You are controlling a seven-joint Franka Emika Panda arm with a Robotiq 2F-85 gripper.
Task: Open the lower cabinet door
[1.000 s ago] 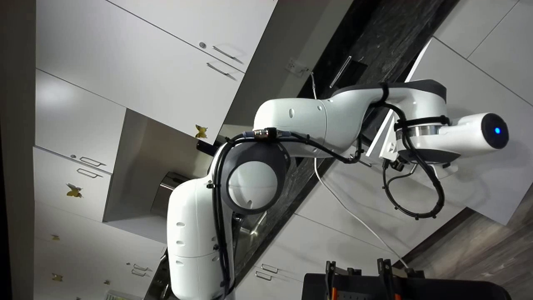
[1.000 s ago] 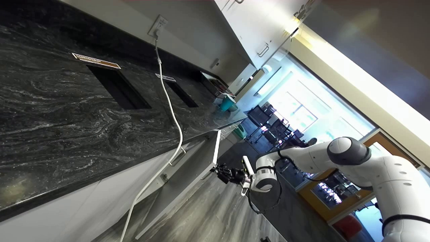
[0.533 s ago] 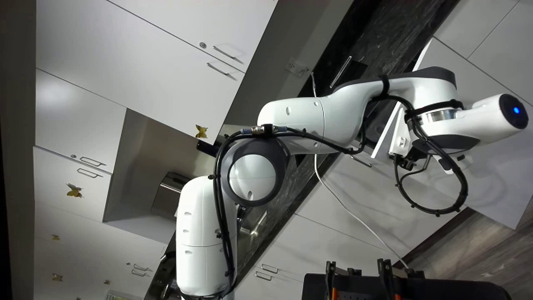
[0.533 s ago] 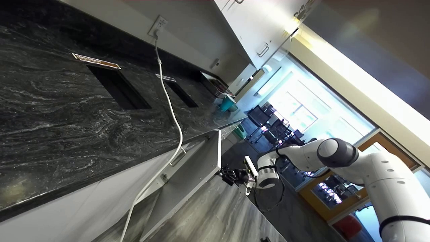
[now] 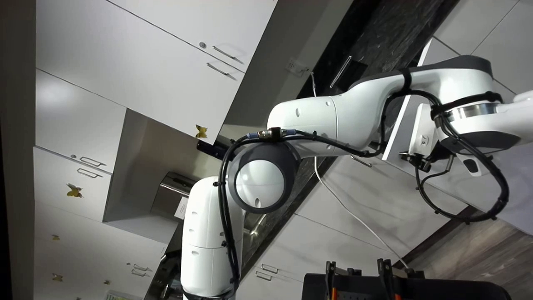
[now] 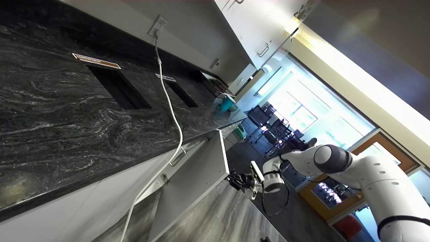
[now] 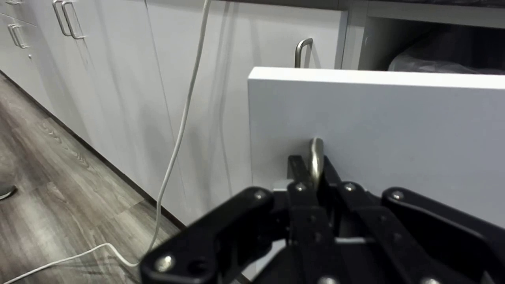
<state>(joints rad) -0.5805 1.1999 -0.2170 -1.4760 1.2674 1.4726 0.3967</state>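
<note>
We see the lower cabinet door [image 7: 394, 134] standing open, swung out from its cabinet, just in front of the claw [image 7: 314, 167]. Its slim metal handle [image 7: 317, 152] passes between the two fingers. These are nearly together, with only the thickness of the bar between them, so we say that the claw has hold of it. In an exterior view, the claw is at the free edge of this door, near its upper corner.

Above and to the right of the claw, behind the door, we notice the cabinet interior [image 7: 376, 47], with a translucent sheet [image 7: 426, 65] inside. To the left and behind, the neighbouring door [image 7: 272, 43] is closed. A white cable [image 7: 185, 114] hangs before it, to the left of the claw and apart from it. The wooden floor [image 7: 71, 197] is lower, also leftward.

Higher than the claw is the dark countertop [image 6: 67, 134], with a brown label [image 6: 96, 61] and a smaller label [image 6: 165, 78]; their writing we cannot read. Farther from the claw, we find a teal cup [image 6: 226, 105].
</note>
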